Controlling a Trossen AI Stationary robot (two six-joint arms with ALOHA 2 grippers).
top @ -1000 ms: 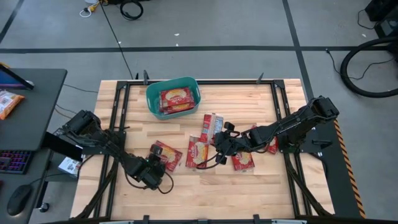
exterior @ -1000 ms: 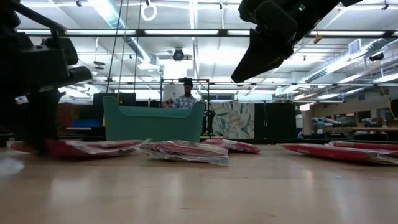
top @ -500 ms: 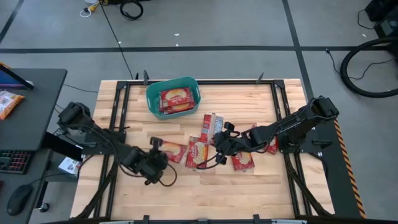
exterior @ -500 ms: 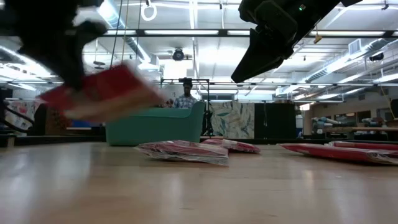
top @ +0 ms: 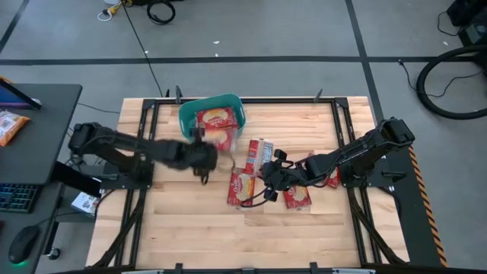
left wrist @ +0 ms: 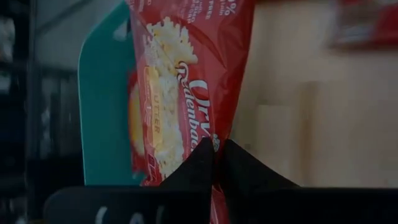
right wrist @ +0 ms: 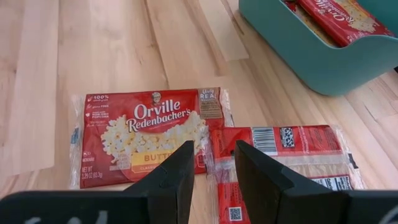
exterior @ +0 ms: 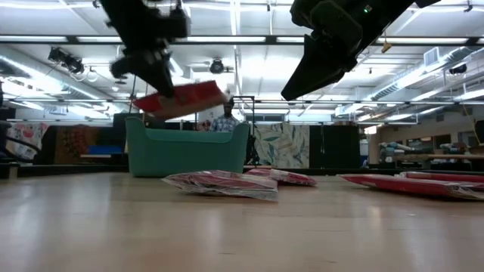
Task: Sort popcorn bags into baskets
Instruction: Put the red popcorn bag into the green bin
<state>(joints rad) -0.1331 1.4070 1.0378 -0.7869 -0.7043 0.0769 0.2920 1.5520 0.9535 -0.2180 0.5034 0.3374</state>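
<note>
My left gripper is shut on a red popcorn bag and holds it over the near rim of the teal basket. In the low view the bag is above the basket. Red bags lie in the basket. My right gripper is open and empty. It hovers well over several red bags lying flat on the table, among them one bag face up and one bag beside it. My left gripper pinches the bag's near end between its two shut fingers. The fingers come from the table's left, slanting down, and lie along the bag. The bag is lifted clear and sticks out past the fingertips, slightly tilted, over the basket's rim.
Loose red bags lie at mid-table and under the right arm. A desk with an orange snack bag stands left of the table. Bare wood lies along the table's near edge. A person shows far behind the basket.
My left gripper has risen from the table's near left and swung toward the far edge and the basket, shut on a red bag. The bag lay on the table a second ago; now it is lifted clear above the basket's near rim.
</note>
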